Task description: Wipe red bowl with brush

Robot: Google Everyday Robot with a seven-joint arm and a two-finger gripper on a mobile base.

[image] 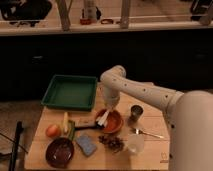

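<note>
Wooden desk fills the scene, with the white arm bending down over its middle. The green tray sits at the back left. The red bowl is centre stage, and the gripper hangs right above its left half; whether it grips, can't tell. The maroon bowl sits front left, with the blue sponge beside it. The pale brush slants into the red bowl beneath the gripper.
</note>
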